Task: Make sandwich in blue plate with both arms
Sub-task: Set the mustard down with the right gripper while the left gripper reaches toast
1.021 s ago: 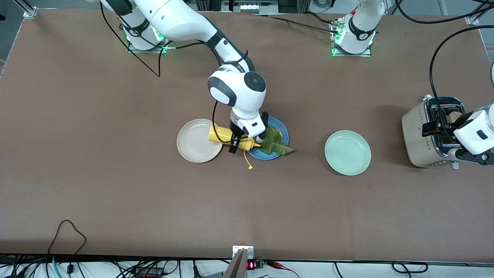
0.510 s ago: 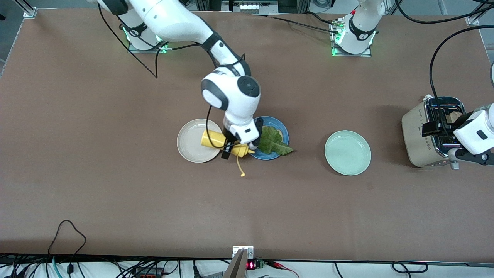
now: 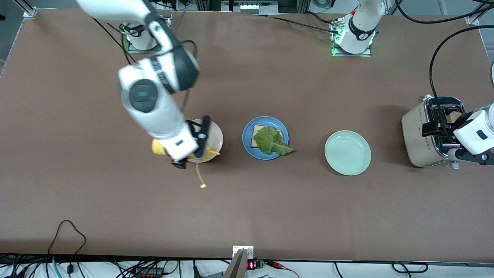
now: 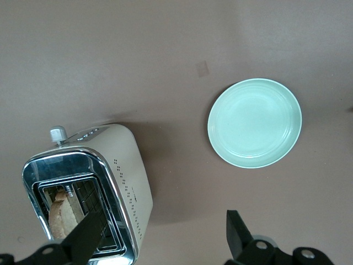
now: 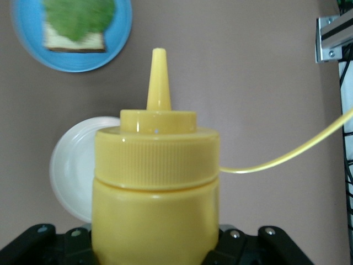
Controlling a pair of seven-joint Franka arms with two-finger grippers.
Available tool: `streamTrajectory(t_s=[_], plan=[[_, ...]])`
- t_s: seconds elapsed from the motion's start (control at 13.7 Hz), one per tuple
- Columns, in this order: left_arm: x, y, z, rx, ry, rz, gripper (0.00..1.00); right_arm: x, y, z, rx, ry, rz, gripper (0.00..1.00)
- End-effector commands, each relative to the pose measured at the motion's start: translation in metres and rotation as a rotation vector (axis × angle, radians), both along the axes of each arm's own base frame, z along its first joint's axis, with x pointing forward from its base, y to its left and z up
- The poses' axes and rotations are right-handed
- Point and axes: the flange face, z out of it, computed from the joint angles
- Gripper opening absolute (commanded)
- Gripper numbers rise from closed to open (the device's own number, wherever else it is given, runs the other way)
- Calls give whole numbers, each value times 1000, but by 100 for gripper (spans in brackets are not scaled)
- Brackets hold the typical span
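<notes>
One bread slice (image 3: 259,136) with lettuce (image 3: 272,140) on blue plate (image 3: 247,143) | right gripper (image 3: 193,148) pinching mustard bottle (image 5: 154,187) over cream plate (image 3: 217,135) beside it | left gripper (image 4: 160,232) spread over toaster (image 4: 88,187) | next: grasp toast (image 4: 59,214).

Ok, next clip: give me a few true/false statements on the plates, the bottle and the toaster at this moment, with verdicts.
1. The blue plate holds a bread slice with lettuce on top. True.
2. A second bread slice covers the lettuce. False: the lettuce lies uncovered.
3. The right gripper holds a yellow bottle over the cream plate. True.
4. The green plate carries a bread slice. False: nothing lies on it.
5. The left gripper is open over the toaster, which has bread in a slot. True.
6. The toaster stands between the blue and cream plates. False: it stands at the left arm's end of the table, beside the green plate.
</notes>
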Motion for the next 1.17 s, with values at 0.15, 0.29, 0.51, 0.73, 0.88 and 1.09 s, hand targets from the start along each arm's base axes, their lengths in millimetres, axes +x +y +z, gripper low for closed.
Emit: streamTrajectory(t_s=[0.15, 0.29, 0.51, 0.73, 0.88, 1.09], plan=[[0, 0, 6, -5, -7, 1, 100, 16, -131, 43, 309, 85, 96, 26], [-1, -5, 5, -39, 2, 0, 100, 23, -198, 34, 491, 110, 102, 27], [-2, -3, 7, -53, 4, 8, 100, 20, -283, -16, 759, 119, 94, 26], [-28, -5, 7, -30, 164, 41, 100, 9, -337, -90, 964, 114, 84, 26], [-27, 3, 25, -21, 147, 83, 100, 5, -366, -146, 1093, 99, 93, 26], [-16, 55, 20, -41, 105, 132, 100, -8, -388, -225, 1315, 37, 127, 27]])
